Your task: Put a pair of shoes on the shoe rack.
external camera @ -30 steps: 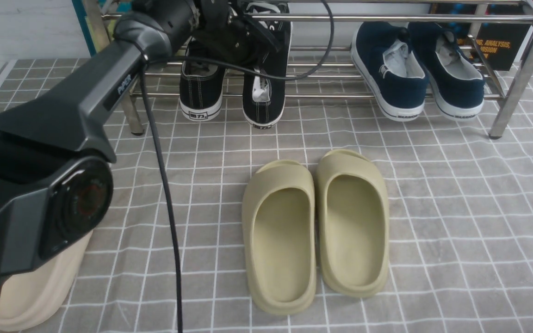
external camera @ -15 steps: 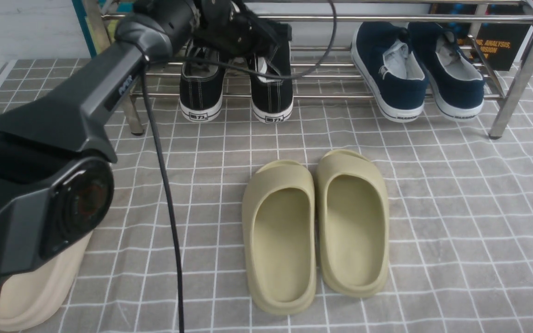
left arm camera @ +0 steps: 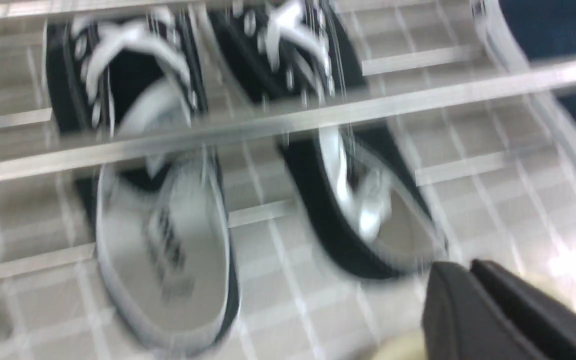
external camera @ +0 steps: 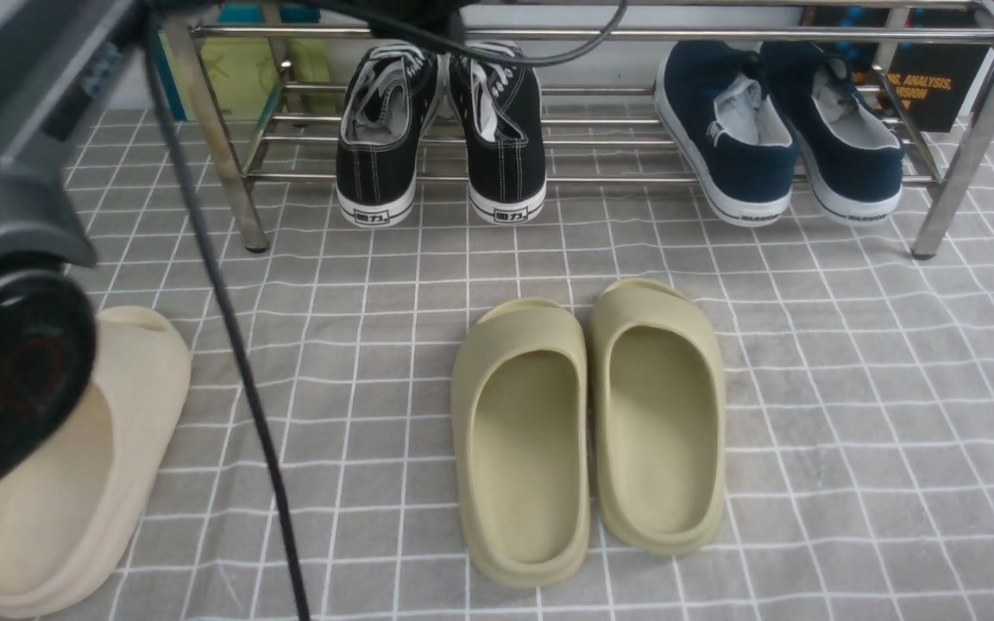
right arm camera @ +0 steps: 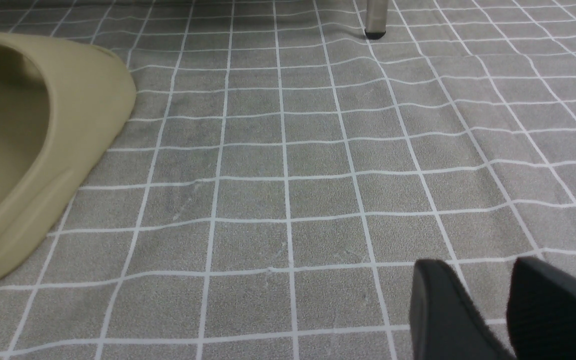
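Front view: the pair of shoes (external camera: pixel 510 164) is seen on the lower shelf of the shoe rack (external camera: pixel 635 34), near its left end. The two black sneakers are set side by side, toes pointed away from the camera and heels overhanging the front bar. Whether the heels touch the tabletop (external camera: pixel 851 388) cannot be told. A navy pair (external camera: pixel 739 155) is placed on the same shelf toward the right end, well apart from the black pair. Two olive slides (external camera: pixel 523 431) are laid side by side on the grey checked cloth in front of the rack, and a cream slide (external camera: pixel 91 483) is seen at the left, partly hidden by the left arm (external camera: pixel 14 172). A black cable (external camera: pixel 238 362) is hung from that arm across the view.

From the left wrist, the black sneakers are shown blurred beneath a rack bar. The left gripper (left arm camera: pixel 470 265) is seen above them, its jaws pressed together with nothing held.

From the right wrist, the right gripper (right arm camera: pixel 483 262) is shown low over bare cloth, its jaws slightly spread and empty, with one olive slide off to the side.
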